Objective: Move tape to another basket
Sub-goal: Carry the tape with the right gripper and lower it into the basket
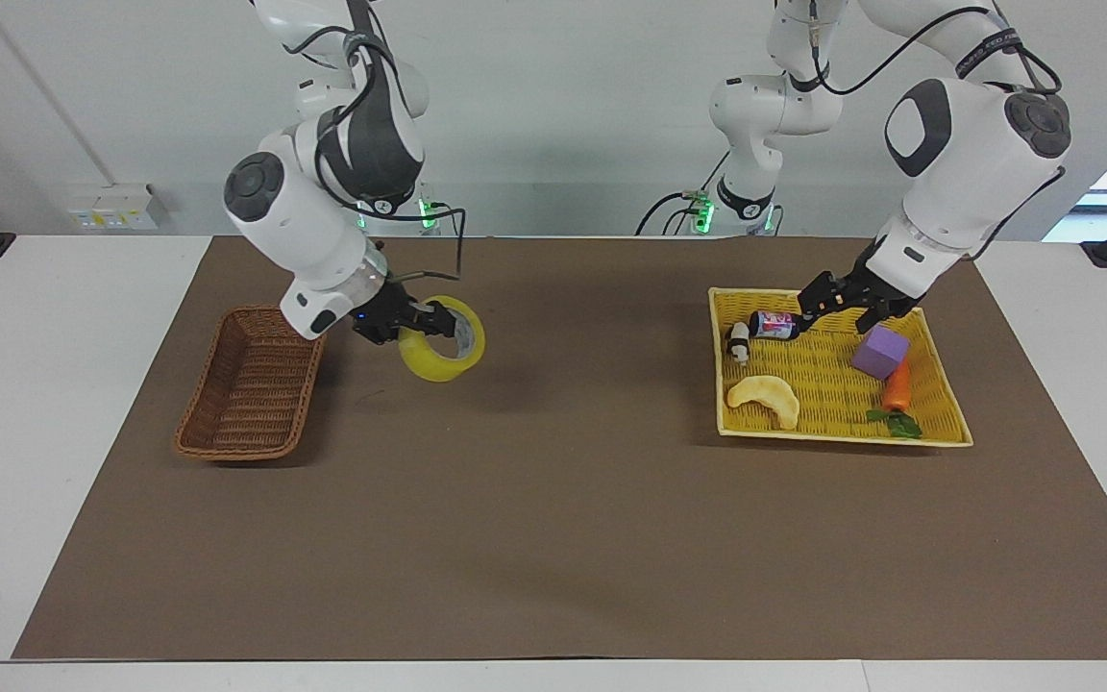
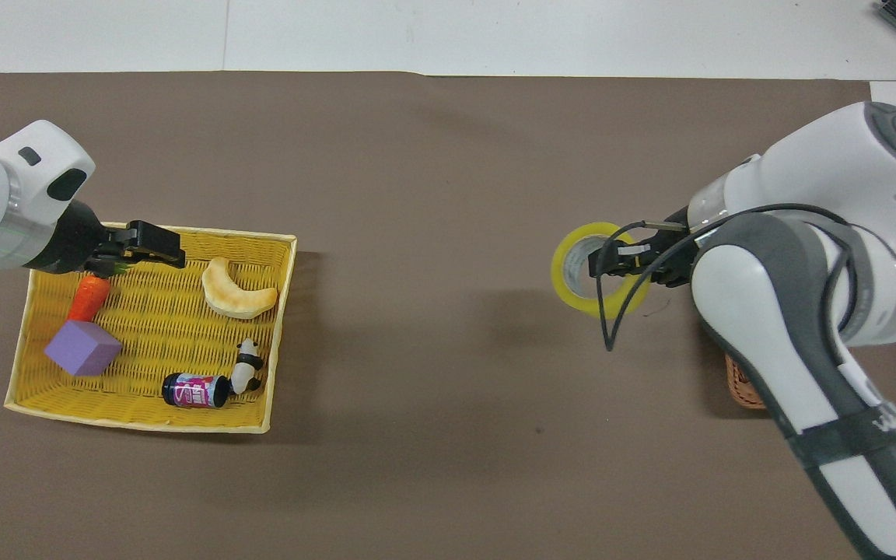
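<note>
Facing view: right end effector pinches the tape by its rim beside the basket; left end effector wide. A swinging roll could slip free.

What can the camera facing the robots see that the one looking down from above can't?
Only the facing view shows the whole brown wicker basket; overhead, the right arm hides nearly all of it. Both views show the carrot lying farther from the robots than the purple block. Both show the right gripper holding the yellow tape in the air, and the open left gripper over the yellow tray.
</note>
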`<state>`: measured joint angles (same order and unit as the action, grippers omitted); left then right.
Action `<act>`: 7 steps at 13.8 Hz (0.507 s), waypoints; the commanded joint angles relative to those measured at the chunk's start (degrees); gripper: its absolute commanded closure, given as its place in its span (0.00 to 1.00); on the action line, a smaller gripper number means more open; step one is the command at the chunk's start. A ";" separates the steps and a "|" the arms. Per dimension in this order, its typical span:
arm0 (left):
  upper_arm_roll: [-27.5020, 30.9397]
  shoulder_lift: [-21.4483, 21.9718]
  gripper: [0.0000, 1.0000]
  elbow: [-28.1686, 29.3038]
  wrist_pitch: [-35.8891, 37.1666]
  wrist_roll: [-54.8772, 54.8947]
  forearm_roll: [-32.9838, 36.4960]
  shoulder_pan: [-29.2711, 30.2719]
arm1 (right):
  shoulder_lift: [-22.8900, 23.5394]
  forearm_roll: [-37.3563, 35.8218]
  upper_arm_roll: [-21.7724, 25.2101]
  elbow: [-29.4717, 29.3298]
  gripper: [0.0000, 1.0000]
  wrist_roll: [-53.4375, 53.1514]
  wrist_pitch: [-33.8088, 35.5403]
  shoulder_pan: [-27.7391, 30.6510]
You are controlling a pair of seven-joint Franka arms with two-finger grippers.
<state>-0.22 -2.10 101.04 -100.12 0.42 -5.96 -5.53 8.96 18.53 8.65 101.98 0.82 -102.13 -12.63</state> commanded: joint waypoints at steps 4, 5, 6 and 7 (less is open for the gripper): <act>0.04 -1.06 0.00 -10.40 10.27 6.53 7.01 2.02 | -2.28 -5.67 -0.65 3.83 1.00 17.55 0.37 12.98; 0.04 -1.24 0.00 -12.17 11.42 6.52 6.49 2.02 | -2.46 -8.22 -0.65 4.54 1.00 17.55 -1.91 13.68; 0.13 -1.07 0.00 -12.45 11.43 6.52 6.57 1.93 | -2.46 -9.81 -0.65 5.15 1.00 17.64 -4.28 14.82; 0.13 -0.80 0.00 -12.10 10.83 6.43 6.66 1.93 | -2.02 -10.09 -0.65 5.51 1.00 17.90 -5.17 16.22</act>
<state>0.15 -2.07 91.07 -90.76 6.28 -0.50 -3.92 8.76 10.56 8.92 104.72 17.92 -104.42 1.62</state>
